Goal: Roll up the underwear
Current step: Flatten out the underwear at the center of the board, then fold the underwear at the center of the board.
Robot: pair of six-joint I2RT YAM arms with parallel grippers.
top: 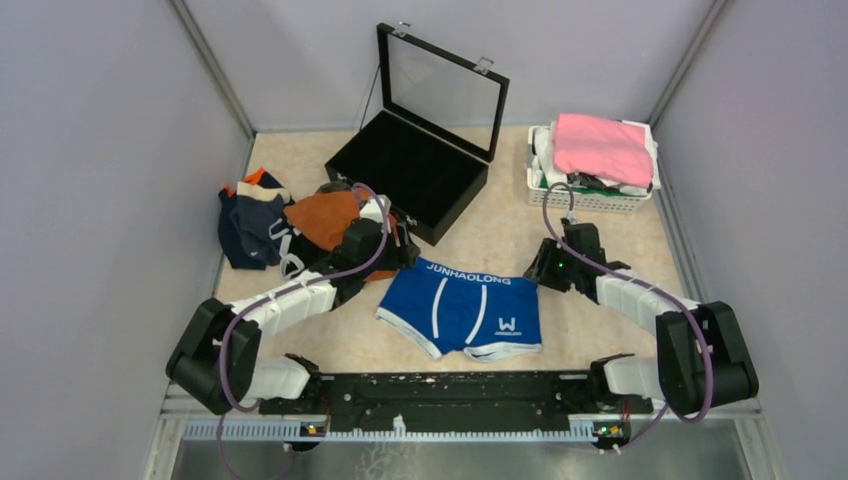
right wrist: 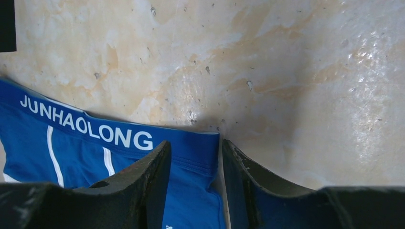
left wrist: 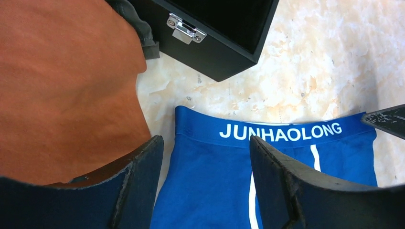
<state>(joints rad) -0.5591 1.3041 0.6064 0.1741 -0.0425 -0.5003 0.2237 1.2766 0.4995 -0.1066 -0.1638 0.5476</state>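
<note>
Black base rail (top: 440, 390) sits nearest; just beyond it the royal blue boxer briefs (top: 465, 310) lie flat, with a gripper at each waistband corner.

Top view: the briefs are spread on the marbled tabletop (top: 600, 330), waistband away from the arms and legs toward them. They look smoothed out ready for rolling. The heap of orange, navy and grey underwear (top: 285, 222) waits at left beside the open black hinged case (top: 415, 170). The white basket (top: 590, 203) holding the pink folded cloth (top: 600, 148) stands far right. Left wrist view: the left gripper (left wrist: 205, 143) has its fingers spread wide above the waistband's left end, holding nothing, with rust-orange fabric alongside. Right wrist view: the right gripper (right wrist: 196, 145) is parted more narrowly and straddles the right corner without pinching it. My reading is that both are placed to take the waistband edge together, so the roll starts even.
</note>
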